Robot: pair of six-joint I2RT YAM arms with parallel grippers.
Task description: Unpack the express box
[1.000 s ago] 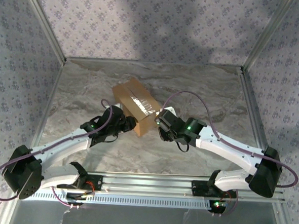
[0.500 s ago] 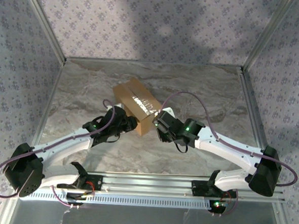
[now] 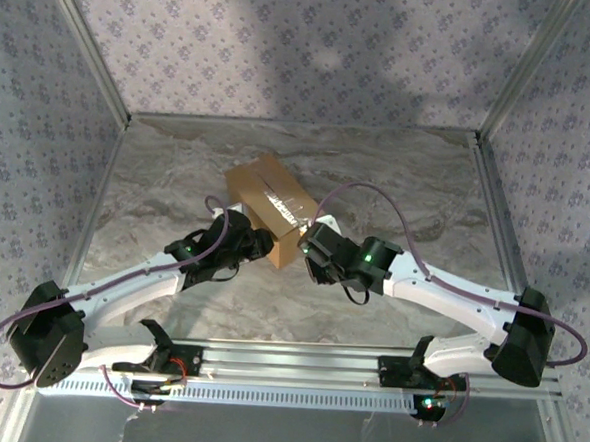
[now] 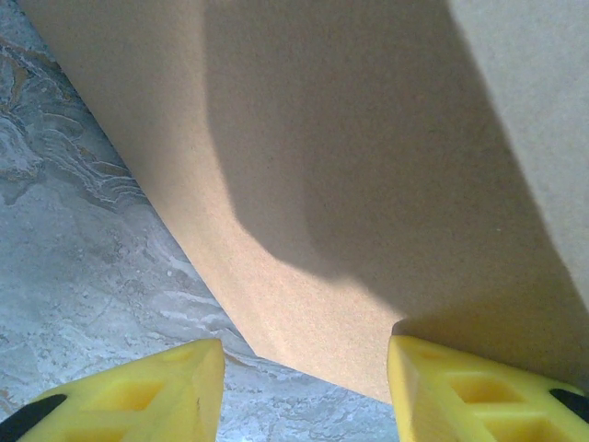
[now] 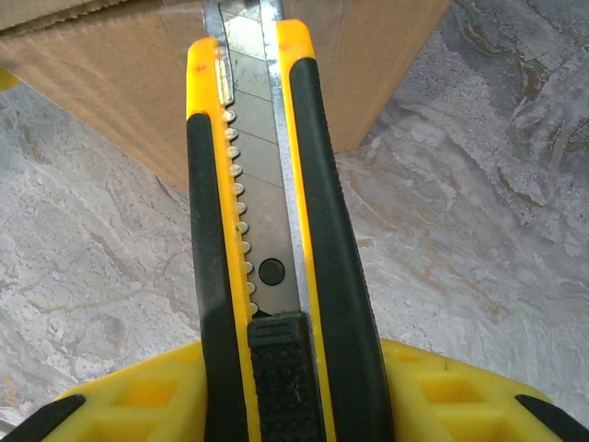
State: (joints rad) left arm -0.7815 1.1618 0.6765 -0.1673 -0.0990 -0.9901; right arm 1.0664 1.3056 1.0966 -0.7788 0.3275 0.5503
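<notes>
Marble tabletop [image 3: 408, 178] | arms [image 3: 141, 277] flank express box [image 3: 267, 194] | right end effector [image 3: 308, 247] grips knife [image 5: 267, 230]

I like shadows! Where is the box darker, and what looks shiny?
Left wrist view: a soft-edged shadow darkens the middle of the express box, its right part brighter. Top view: the tape on the box glints. Right wrist view: the knife blade reflects light.

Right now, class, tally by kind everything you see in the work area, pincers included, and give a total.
Express box: 1
Utility knife: 1
Pincers: 2 (left pincer, right pincer)
Total: 4
</notes>
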